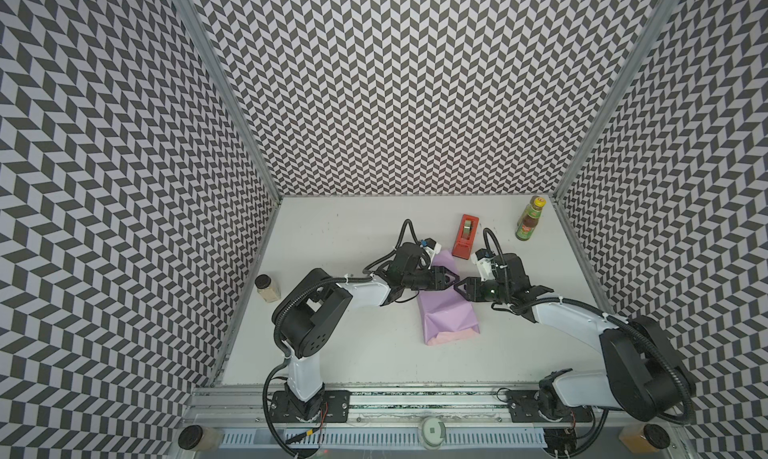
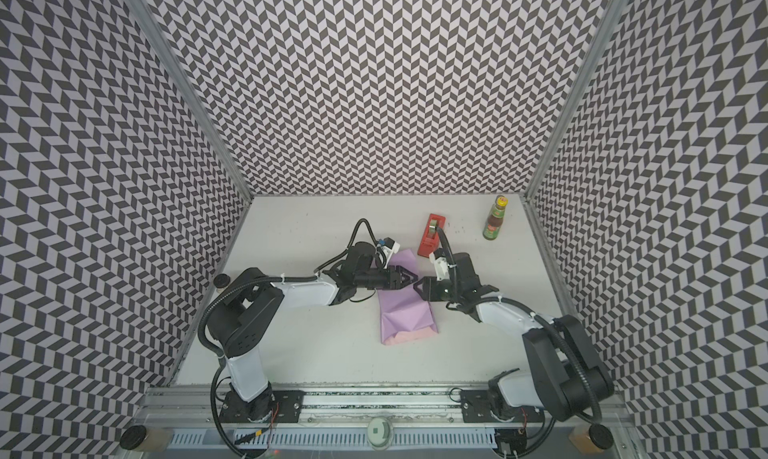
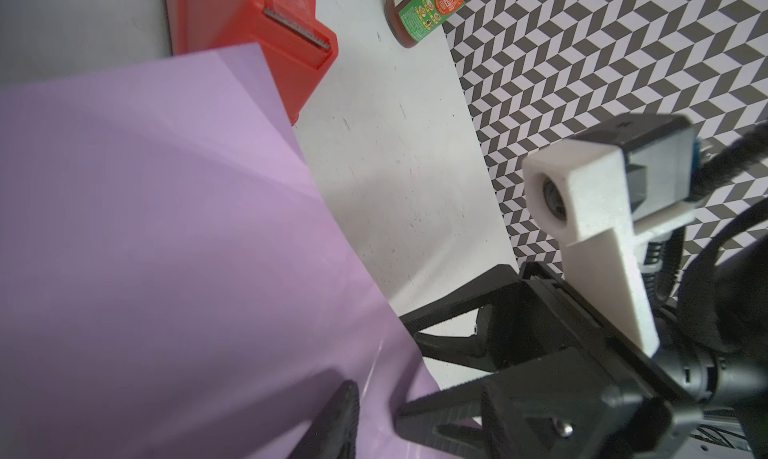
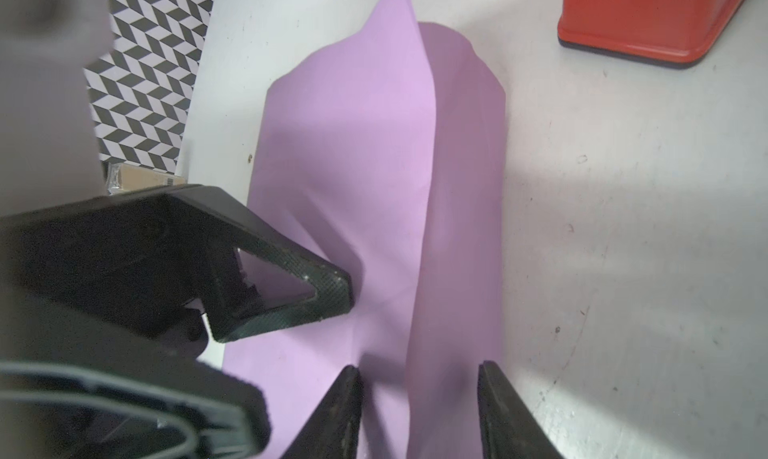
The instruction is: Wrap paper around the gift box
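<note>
A white table (image 1: 353, 353) stands inside walls (image 1: 415, 82) patterned in grey and white chevrons, seen from above in both top views. Near the middle of the table lies the paper (image 1: 446, 315) (image 2: 405, 315). It is a large thin creased sheet, folded lilac-purple side out into a long, boxy bundle running from front to back. A strip of its pale pink face (image 1: 453, 336) shows at the front end. No face of the gift box shows in any view, and whether it sits inside the bundle cannot be told.

Two black-and-white robot arms (image 1: 365, 294) (image 1: 569, 315) extend from the front rail and meet tip to tip above the middle of the bundle.

The left tool (image 1: 452, 279) (image 2: 413, 280) points rightwards across the paper. In the right wrist view, one of its black triangular fingers (image 4: 330, 292) presses its tip against the lilac sheet, which dimples there. In the left wrist view only one finger (image 3: 336, 415) is clear. Its ribbed inner face is bare, with paper beside it, so the jaws stand apart and clamp nothing. The second finger cannot be made out.

The right tool (image 1: 460, 288) (image 2: 419, 290) (image 4: 417, 367) points leftwards. Its two fingers are parted, one on each side of a raised fold of the paper, with a clear gap between them, and they are not closed on it.

A narrow red plastic tape dispenser (image 1: 464, 236) (image 2: 431, 238) stands just beside the far end of the bundle, to its right. A glass sauce bottle (image 1: 528, 220) (image 2: 494, 222) with a green label and yellow cap stands upright near the far right corner. A small jar (image 1: 267, 288) of pale beige contents stands at the table's left edge
</note>
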Controlling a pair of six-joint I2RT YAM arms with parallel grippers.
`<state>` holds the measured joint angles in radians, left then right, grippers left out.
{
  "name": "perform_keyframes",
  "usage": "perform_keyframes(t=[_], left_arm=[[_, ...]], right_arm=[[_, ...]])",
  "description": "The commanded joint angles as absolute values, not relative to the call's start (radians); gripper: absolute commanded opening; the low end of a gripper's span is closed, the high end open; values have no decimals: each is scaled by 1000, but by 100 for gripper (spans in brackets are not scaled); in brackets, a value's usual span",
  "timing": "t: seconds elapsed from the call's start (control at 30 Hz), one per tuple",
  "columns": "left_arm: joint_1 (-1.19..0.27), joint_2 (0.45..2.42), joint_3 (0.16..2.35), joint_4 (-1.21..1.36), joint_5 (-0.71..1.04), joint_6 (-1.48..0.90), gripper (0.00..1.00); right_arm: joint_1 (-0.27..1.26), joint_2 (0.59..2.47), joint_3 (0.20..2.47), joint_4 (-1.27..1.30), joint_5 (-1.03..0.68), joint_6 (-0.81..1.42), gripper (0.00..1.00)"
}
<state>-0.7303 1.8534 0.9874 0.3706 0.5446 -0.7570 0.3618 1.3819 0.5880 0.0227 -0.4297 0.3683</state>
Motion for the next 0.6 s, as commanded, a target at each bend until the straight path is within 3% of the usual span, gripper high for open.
perform_keyframes(t=[0.0,0.37,0.57], left_arm=[[-723,1905,993,245,505,-758,51],[-708,1852,1072,208,514,-755,56],[-665,1711,1019,185,506,-749,61]], right_arm=[[351,1432,535,3,-391,356,40],[351,1433,496,17,-387,371,32],[351,1436,488,22,-383,373,30]])
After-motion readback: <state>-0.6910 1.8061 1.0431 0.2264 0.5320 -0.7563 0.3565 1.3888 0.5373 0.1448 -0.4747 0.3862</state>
